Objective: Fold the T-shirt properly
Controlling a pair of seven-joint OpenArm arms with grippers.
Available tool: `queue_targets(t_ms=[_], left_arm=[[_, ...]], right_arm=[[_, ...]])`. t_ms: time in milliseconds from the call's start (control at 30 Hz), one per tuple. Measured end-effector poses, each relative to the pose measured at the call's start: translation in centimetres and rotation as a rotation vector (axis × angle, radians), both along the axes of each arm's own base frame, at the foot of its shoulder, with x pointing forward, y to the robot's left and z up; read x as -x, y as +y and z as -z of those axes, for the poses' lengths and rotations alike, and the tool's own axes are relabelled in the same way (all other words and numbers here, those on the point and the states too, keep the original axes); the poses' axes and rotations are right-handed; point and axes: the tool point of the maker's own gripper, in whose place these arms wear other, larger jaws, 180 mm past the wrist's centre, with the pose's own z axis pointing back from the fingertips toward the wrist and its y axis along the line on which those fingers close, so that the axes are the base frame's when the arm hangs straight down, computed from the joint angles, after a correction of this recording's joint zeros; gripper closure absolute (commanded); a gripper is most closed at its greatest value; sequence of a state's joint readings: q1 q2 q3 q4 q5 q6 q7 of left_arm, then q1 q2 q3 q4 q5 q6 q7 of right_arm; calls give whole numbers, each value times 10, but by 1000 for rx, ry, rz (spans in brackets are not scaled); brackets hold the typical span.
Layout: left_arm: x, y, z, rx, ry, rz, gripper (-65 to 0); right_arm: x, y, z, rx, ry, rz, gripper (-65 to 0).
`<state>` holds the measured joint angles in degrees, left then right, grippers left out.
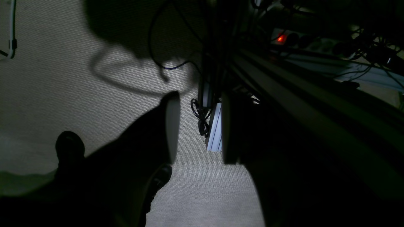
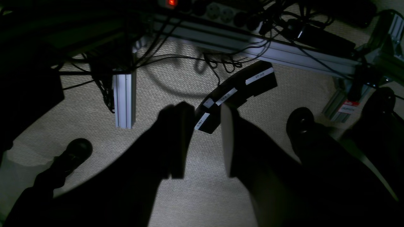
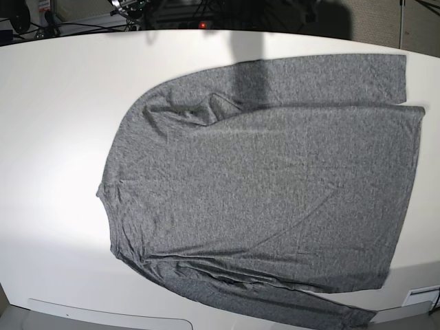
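The heather-grey long-sleeved T-shirt [image 3: 268, 182] lies spread flat on the white table [image 3: 55, 137], neck to the left and hem to the right. One sleeve lies along the far edge, the other along the near edge. Neither gripper shows in the base view. My left gripper [image 1: 200, 127] is open and empty, hanging over beige carpet beside the table frame. My right gripper [image 2: 204, 142] is open and empty, also over the carpet. The shirt shows in neither wrist view.
Below the table are aluminium frame rails [image 2: 284, 52], a frame leg [image 2: 124, 99], tangled cables [image 2: 217, 63] and a power strip with a red light [image 1: 281, 38]. A black box with white labels [image 2: 236, 94] lies on the carpet by the right gripper.
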<state>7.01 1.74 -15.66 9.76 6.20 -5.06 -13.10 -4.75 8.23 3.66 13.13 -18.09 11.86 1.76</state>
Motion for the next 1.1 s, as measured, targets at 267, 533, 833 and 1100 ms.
queue_targets(t_ms=[267,533,833,1100], left_arm=[[0,-2,0,0,-1,37,-217],[-1,-2,0,-2,-8,52,-217],[7,5,-5,-25,-52,47,-217],[30,31,-25,-92,-99,62,-217]], right_arm=[[0,0,0,0,0,0,-195],[0,0,0,0,0,7,-195],[14,0,0,1,17,5,-195],[38,0,-12,-18,-19,-28,-195]])
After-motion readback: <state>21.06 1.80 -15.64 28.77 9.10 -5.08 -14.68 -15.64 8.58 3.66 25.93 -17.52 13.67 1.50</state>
